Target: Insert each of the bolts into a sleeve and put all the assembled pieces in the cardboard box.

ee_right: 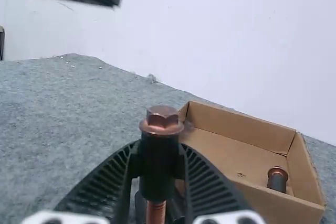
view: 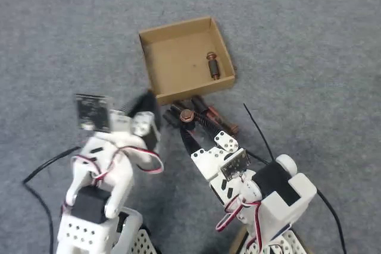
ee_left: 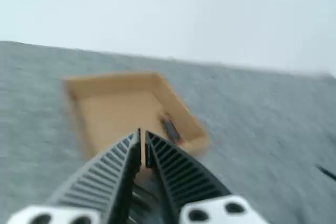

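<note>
Right gripper [ee_right: 159,153]: clenched on sleeved bolt [ee_right: 161,120], head up above fingertips, box [ee_right: 236,124] just beyond. Left gripper [ee_left: 142,140]: closed on nothing, by box's near wall. Inside box: one assembled piece [ee_right: 277,178].

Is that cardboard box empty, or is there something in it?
Not empty. One bolt in its sleeve lies inside the cardboard box, close to one side wall; the rest of its floor is bare.

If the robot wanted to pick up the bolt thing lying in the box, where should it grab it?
Probably by the dark middle of the assembled piece, coming straight down from above. It lies flat on the floor of the cardboard box, and the box's walls would block a sideways reach.
</note>
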`<move>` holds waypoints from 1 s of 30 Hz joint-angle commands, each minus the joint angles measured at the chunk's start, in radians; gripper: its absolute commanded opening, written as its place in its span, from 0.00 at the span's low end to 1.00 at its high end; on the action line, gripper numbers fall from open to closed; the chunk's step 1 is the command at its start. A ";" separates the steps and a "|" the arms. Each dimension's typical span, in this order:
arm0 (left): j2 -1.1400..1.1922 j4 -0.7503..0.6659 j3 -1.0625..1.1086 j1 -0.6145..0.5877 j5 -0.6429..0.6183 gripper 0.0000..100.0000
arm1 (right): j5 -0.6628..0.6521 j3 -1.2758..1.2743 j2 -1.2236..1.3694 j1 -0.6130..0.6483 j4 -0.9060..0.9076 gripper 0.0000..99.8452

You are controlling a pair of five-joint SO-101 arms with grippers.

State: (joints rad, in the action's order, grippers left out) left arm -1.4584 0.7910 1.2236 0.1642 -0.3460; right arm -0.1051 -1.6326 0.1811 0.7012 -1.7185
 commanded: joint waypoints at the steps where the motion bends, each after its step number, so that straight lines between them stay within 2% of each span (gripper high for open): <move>1: 0.009 -0.112 0.056 -0.166 0.008 0.01 | 0.005 -0.021 -0.010 -0.018 -0.002 0.01; 7: 0.009 -0.117 0.173 -0.265 0.009 0.01 | 0.005 -0.021 -0.010 -0.047 -0.002 0.01; 15: 0.009 -0.117 0.246 -0.267 0.009 0.01 | 0.005 -0.020 -0.015 -0.051 -0.002 0.01; 21: 0.009 -0.114 0.328 -0.264 0.160 0.01 | 0.009 0.055 -0.021 -0.170 -0.010 0.01; 30: 0.009 -0.117 0.397 -0.259 0.178 0.01 | 0.005 0.209 -0.022 -0.249 -0.012 0.01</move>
State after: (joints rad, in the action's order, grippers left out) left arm -1.4569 0.7020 1.6256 -0.0921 -0.1803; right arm -0.1051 -1.5205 0.1811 0.4956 -1.7185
